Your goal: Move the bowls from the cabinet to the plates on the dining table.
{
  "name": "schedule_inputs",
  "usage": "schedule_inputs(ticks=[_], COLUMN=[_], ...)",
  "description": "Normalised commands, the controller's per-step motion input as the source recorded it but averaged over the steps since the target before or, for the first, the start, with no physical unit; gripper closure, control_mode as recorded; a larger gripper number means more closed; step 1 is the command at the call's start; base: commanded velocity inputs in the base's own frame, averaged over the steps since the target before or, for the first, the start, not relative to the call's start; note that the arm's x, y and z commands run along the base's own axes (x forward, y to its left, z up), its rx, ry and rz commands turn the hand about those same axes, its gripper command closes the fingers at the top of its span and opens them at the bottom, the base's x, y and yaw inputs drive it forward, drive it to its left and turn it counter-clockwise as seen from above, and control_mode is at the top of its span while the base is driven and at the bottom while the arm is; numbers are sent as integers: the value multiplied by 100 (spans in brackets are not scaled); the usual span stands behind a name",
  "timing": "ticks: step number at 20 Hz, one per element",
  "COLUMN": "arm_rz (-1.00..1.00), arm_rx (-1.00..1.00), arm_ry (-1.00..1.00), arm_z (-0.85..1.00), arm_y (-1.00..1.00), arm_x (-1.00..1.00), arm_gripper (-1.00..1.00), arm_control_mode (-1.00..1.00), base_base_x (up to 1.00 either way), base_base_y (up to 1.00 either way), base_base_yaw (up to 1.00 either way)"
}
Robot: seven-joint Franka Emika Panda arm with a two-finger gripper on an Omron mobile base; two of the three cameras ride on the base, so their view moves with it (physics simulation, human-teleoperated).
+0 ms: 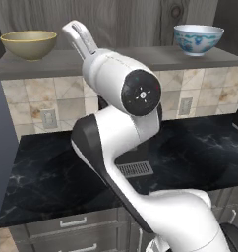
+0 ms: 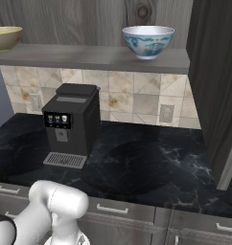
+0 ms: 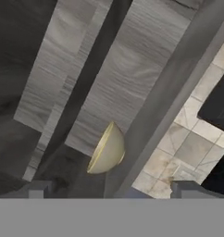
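Nearest: grey drawer fronts with bar handles [image 2: 112, 209] run under the black, white-veined marble worktop [image 1: 199, 152]. On the worktop's left part stands a dark box-shaped coffee machine [image 2: 72, 124] with a small lit panel, its back near the beige tiled backsplash [image 2: 137, 98].

White arm rises from the near side – its hand reaches up toward the open shelf of the dark grey-brown wood-grain cabinet [image 1: 140, 58]. Two-finger gripper [image 3: 109, 190]: only the tips of the two dark fingers show in the hand view, set well apart – jaws wide, nothing between them.

Tan/olive round bowl with yellow rim [image 1: 28, 44] sits upright at the shelf's far-left end. In the hand view it lies just beyond the fingertips, between their lines, not touching.

White round bowl with blue pattern [image 2: 147, 41] sits upright toward the shelf's right end, well apart from the gripper and the tan bowl.
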Motion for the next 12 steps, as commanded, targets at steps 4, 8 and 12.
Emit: schedule_inputs(ticks=[4, 8, 12], arm_rz=[-4, 0, 0], arm_rx=[10, 13, 13], arm_ry=[9, 5, 4], arm_z=[-4, -4, -2], arm_y=[-39, -38, -35], arm_x=[8, 19, 24], arm_gripper=[-100, -100, -100], arm_control_mode=[-100, -100, -100], base_base_x=[0, 0, 0], base_base_y=[0, 0, 0], base_base_yaw=[0, 0, 0])
